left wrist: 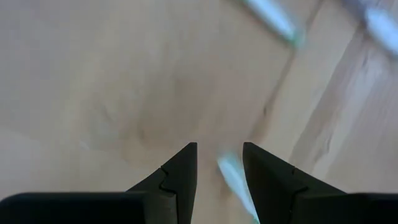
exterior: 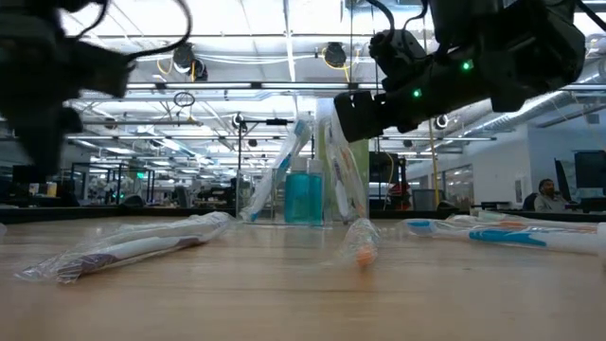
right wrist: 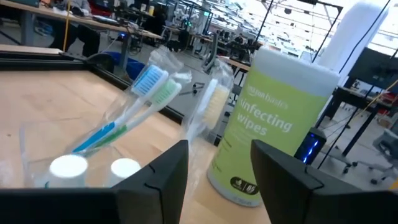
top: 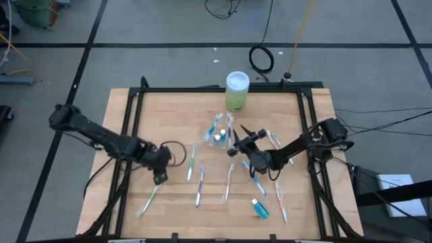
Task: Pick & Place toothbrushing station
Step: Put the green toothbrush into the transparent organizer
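Overhead and side views of a wooden desk (top: pixel 169 115) framed by black rails. The toothbrushing station (top: pixel 217 133), a small clear plastic holder, stands upright near the middle of the desk toward its far edge. It carries wrapped toothbrushes (right wrist: pixel 134 102) with bristle heads up, leaning at an angle, and two white caps (right wrist: pixel 68 168) show at its base in the right wrist view. In the low view a blue bottle (exterior: pixel 304 196) shows within the station. Just beyond the station, at the far edge, stands a green canister of disinfecting wipes (top: pixel 237 91) with a white lid.

The right hand (top: pixel 237 142) hovers just right of the station, pointing at it, raised above the desk; its fingers (right wrist: pixel 163 174) stand partly apart with nothing between them, and the station and canister appear ahead of them.

The left hand (top: pixel 160 177) hangs over the left half of the desk, well apart from the station, pointing down; its fingers (left wrist: pixel 180 171) stand partly apart, and a pale toothbrush (left wrist: pixel 235 180) lies on the wood below the gap, not gripped.

More wrapped toothbrushes lie loose across the near half of the desk: one near the left hand (top: pixel 148 200), several in the centre (top: pixel 200 185), and others to the right. A small blue tube (top: pixel 260 208) lies at the near right.
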